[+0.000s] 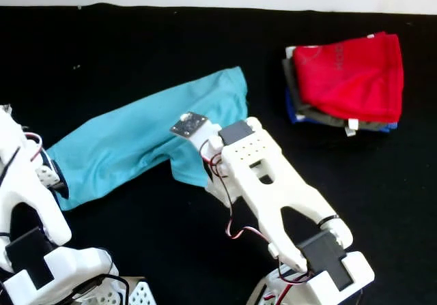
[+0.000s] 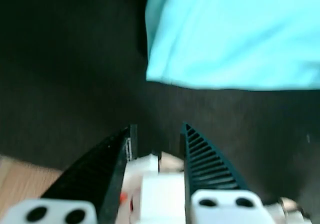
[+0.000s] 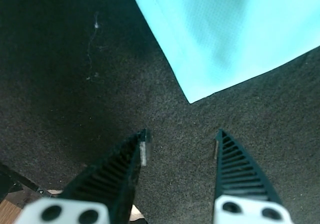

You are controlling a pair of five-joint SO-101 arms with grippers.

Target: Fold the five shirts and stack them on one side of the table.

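While the teal shirt lies stretched on the table, the left end effector and right end effector stand spread beside it.

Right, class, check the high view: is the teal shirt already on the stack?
No, the teal shirt lies stretched out by itself, well apart from the stack.
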